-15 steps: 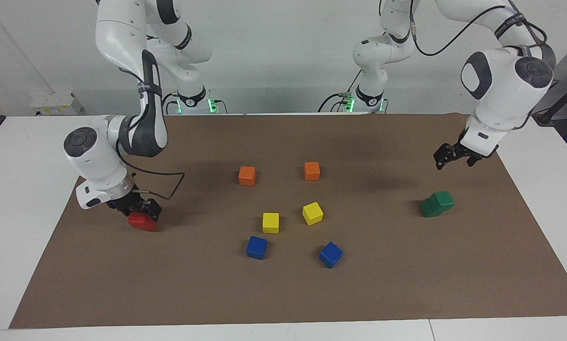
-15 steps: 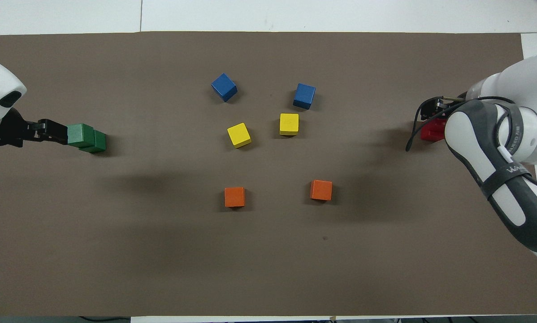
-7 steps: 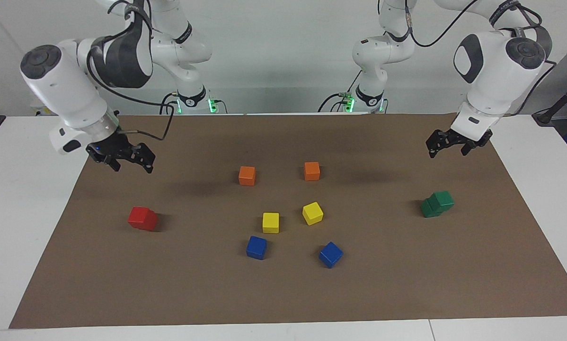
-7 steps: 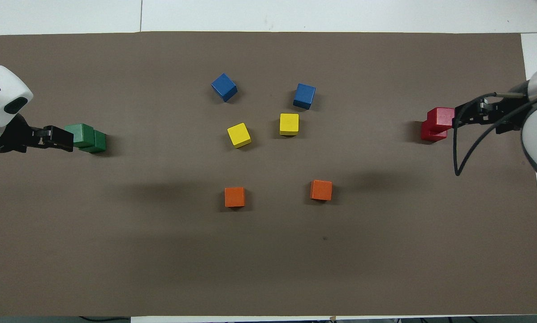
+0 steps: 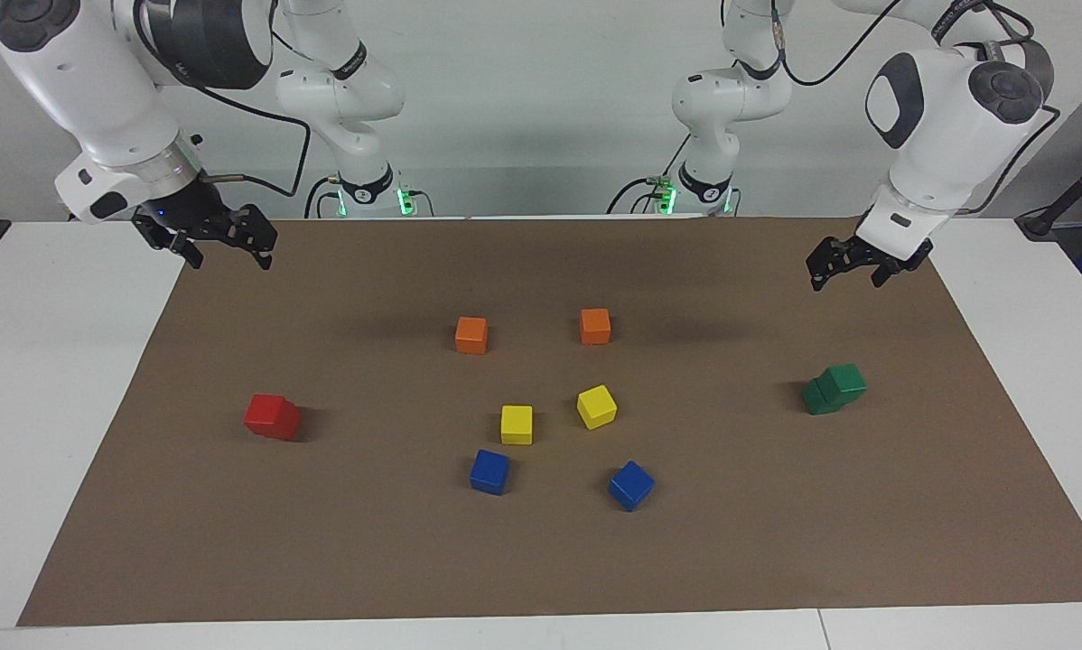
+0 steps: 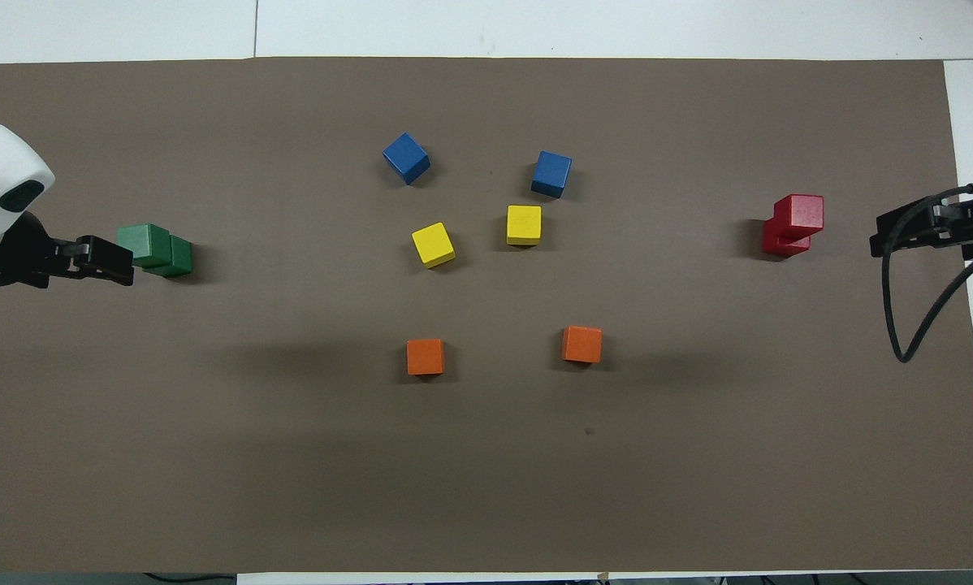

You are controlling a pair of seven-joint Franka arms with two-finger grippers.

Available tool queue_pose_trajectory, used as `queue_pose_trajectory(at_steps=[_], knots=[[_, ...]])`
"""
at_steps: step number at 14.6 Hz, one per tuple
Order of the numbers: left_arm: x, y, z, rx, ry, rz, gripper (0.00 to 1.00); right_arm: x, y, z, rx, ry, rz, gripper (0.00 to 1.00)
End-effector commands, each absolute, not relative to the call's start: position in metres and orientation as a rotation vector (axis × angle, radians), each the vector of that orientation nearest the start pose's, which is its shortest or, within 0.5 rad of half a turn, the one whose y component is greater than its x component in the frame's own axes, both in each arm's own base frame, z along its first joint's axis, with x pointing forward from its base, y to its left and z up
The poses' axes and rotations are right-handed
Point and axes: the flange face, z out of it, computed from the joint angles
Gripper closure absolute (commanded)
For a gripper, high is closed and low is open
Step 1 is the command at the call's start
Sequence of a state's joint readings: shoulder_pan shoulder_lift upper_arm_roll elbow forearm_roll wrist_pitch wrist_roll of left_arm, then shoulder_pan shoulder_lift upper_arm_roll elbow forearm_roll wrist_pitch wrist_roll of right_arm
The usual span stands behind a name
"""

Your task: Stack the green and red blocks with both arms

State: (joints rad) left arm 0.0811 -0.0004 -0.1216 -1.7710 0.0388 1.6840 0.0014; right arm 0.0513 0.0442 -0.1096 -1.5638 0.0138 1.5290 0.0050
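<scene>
Where brown mat [image 5: 541,560] covers white table [image 5: 44,379], pale wall.

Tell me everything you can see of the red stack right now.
The red stack is two glossy bright red cubes of equal size, one on the other, the upper one offset and twisted so its edges overhang. It stands on the brown mat toward the right arm's end of the table. Nothing grips it: the right gripper hangs open, raised well clear.
</scene>
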Motion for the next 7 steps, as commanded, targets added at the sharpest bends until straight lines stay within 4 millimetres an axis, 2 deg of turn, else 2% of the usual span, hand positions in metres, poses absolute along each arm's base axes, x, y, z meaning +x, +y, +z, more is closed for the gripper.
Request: queue_pose_trajectory(at_steps=[1, 2, 6, 7], knots=[[0.54, -0.023, 0.558, -3.107, 0.082, 0.152, 0.0, 0.551, -0.03, 0.616, -3.14, 0.063, 0.099, 0.0], [0.539, -0.029, 0.559, -3.103, 0.099, 0.168, 0.0, 0.546, -0.03, 0.624, -3.144, 0.061, 0.08, 0.0], [0.539, -0.034, 0.598, -3.103, 0.114, 0.151, 0.0, 0.549, -0.033, 0.634, -3.17, 0.064, -0.025, 0.0], [0.54, -0.033, 0.599, -3.105, 0.109, 0.144, 0.0, 0.55, -0.033, 0.635, -3.172, 0.064, -0.035, 0.0]])
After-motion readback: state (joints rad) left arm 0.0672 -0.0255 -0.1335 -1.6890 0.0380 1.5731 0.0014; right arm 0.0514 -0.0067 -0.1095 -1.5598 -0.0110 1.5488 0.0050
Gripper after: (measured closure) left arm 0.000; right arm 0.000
